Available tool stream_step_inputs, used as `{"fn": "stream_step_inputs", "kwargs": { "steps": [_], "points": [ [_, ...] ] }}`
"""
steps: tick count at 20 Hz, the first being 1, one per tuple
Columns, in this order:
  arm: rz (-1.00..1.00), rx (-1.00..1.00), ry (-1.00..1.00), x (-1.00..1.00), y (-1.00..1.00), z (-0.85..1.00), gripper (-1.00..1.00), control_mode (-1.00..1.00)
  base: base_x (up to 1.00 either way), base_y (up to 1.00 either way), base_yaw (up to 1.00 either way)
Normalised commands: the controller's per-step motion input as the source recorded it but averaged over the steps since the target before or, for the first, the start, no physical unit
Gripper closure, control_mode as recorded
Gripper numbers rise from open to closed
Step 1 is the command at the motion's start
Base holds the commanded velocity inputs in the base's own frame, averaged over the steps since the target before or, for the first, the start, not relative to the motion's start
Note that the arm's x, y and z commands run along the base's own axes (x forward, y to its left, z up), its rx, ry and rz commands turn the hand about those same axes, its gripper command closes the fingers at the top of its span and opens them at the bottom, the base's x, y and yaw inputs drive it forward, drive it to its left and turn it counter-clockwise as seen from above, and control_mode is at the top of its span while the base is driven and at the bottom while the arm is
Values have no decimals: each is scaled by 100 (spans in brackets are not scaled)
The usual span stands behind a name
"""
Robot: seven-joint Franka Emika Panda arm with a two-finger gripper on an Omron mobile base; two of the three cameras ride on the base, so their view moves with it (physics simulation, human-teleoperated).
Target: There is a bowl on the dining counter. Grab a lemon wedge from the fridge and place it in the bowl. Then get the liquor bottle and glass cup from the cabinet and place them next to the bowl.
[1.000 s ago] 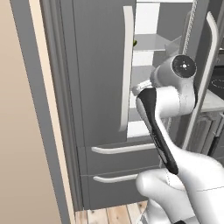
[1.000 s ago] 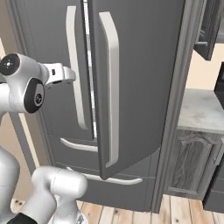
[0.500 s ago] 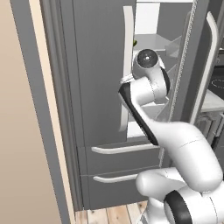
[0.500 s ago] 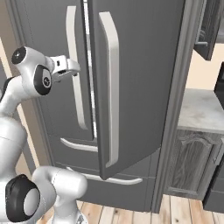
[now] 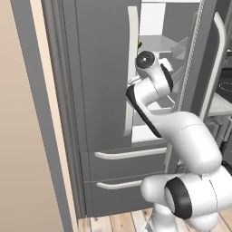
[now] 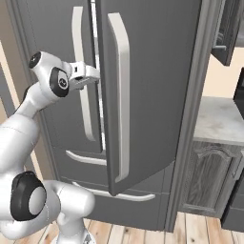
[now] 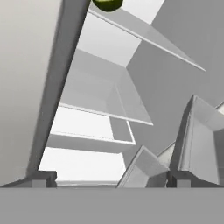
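Gripper (image 7: 109, 178) jaws stand wide apart and empty, the hand reaching into the gap of the fridge (image 5: 99, 68) between its doors. At the top edge of the hand view the lemon wedge (image 7: 107, 3) lies on a pale shelf (image 7: 144, 33). It looks light, soft and slippery; pinching gently across the rind should hold best

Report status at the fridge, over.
Gripper open, empty, reaching into fridge gap. Lemon wedge on a shelf ahead, not grasped. Path looks tight between the doors.
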Motion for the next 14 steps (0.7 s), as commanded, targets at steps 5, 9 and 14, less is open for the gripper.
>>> {"fn": "stream_step_inputs", "kwargs": {
  "steps": [5, 9, 14],
  "points": [
    [-14, 1, 0, -21, -84, 0, -100, -100, 0, 0, 0],
    [-13, 2, 1, -37, -87, 0, -100, -100, 0, 0, 0],
    [-13, 3, 0, -45, -93, 0, -100, -100, 0, 0, 0]
  ]
}}
